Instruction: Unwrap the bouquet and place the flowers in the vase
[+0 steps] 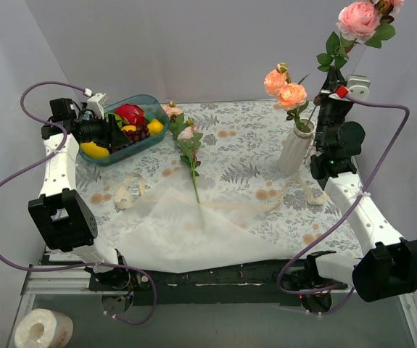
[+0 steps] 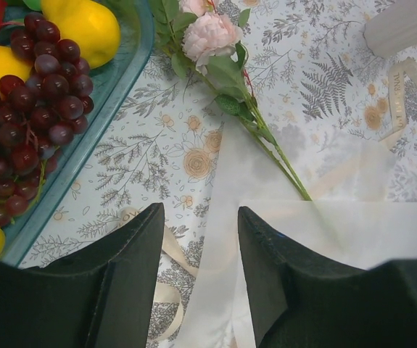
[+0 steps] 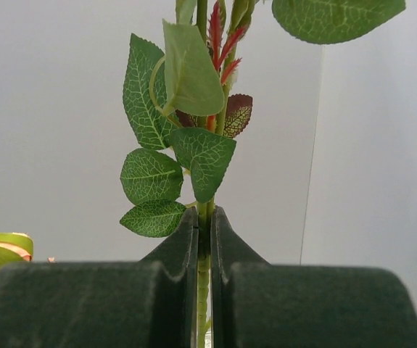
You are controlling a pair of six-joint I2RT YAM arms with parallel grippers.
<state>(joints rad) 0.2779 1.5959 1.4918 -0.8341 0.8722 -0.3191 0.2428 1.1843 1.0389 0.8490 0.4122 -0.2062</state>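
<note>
The white ribbed vase stands at the right with two peach roses in it. My right gripper is shut on the green stem of a tall pink rose, held upright above the vase. The stem's lower end reaches the vase mouth. Another pink rose lies on the table, its stem on the spread white paper. My left gripper hangs open and empty over the paper's edge and a cream ribbon.
A teal tray with grapes, lemons and a red fruit sits at the back left, close to my left gripper. More ribbon lies beside the vase. A paper roll sits below the table's near left corner.
</note>
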